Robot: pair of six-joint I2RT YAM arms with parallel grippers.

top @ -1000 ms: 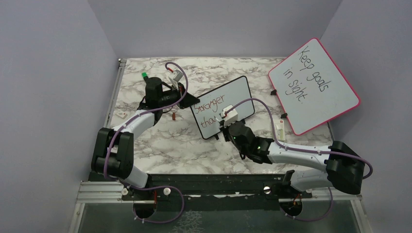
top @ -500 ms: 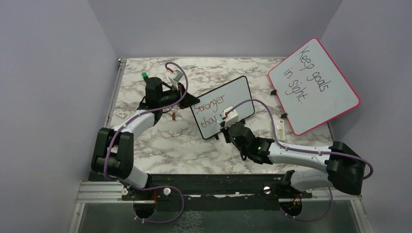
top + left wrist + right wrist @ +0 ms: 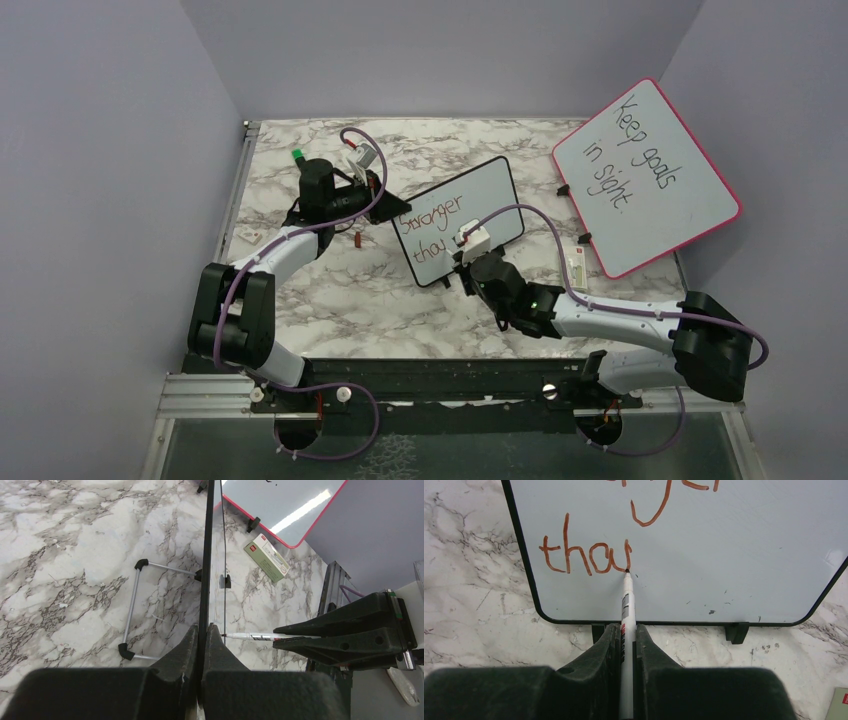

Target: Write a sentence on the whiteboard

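Observation:
The small black-framed whiteboard (image 3: 480, 205) stands tilted on the marble table. It shows edge-on in the left wrist view (image 3: 206, 555) and face-on in the right wrist view (image 3: 724, 545). It bears a reddish-brown sentence (image 3: 432, 226): "Stronger" above "tha" and a partial letter (image 3: 584, 555). My left gripper (image 3: 385, 207) (image 3: 203, 630) is shut on the board's left edge. My right gripper (image 3: 466, 262) (image 3: 626, 630) is shut on a white marker (image 3: 626, 605), whose tip touches the board just after the last stroke. The marker also shows in the left wrist view (image 3: 260, 636).
A larger pink-framed board (image 3: 650, 175) reading "Keep goals in sight" stands at the back right. A small green-and-white box (image 3: 577, 270) (image 3: 266, 556) lies on the table near it. A small red-brown cap (image 3: 359, 239) lies left of the whiteboard. Walls enclose the table.
Almost nothing has moved. The right gripper has shifted very slightly with the marker tip on the board; the left arm holds still.

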